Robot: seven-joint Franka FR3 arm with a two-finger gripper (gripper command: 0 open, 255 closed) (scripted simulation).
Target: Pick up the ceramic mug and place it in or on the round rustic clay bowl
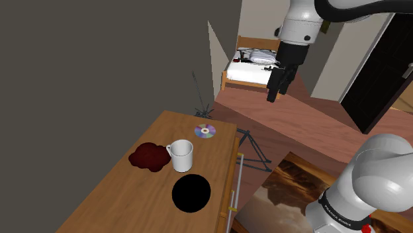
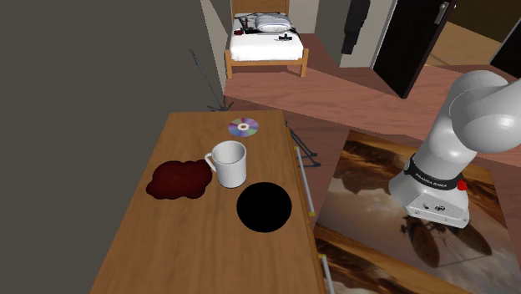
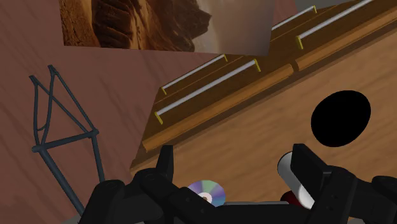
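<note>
On the wooden table (image 1: 126, 205) (image 2: 188, 255) (image 3: 254, 143), about midway along its top, the white mug (image 1: 181, 155) (image 2: 229, 163) stands upright with its mouth open to the ceiling and nothing holding it. Its handle points toward the dark red stain (image 1: 149, 157) (image 2: 178, 179), a flat, lumpy-edged patch that lies just beside the mug on the shoulder view's left, so close that the handle seems to reach its edge. The round bowl, which looks black, lies near the mug on the side toward the camera, apart from it. Farther up the table, near its far end, lies a shiny compact disc (image 1: 204, 131) (image 2: 244, 127) (image 3: 207, 189). Long pale handles (image 3: 210, 83) run along the table's edge. Off that edge, a thin dark wire frame (image 1: 255, 149) (image 2: 305, 154) (image 3: 63, 127) stands on the reddish floor, and a rug printed with a brown landscape (image 1: 291, 185) (image 2: 376, 184) (image 3: 165, 25) lies beside it, with the arm's stand (image 2: 434, 205) on top of it. High above the floor and well apart from the table, the gripper (image 1: 273, 96) (image 2: 348, 46) (image 3: 235, 168) hangs with its fingers pointing down; in the wrist view its jaws stand wide apart with nothing between them, and part of the mug's white wall (image 3: 287, 173) shows beside one finger. Behind the gripper, in the far room, stands a wooden bed (image 1: 248, 73) (image 2: 267, 48) with white bedding.
</note>
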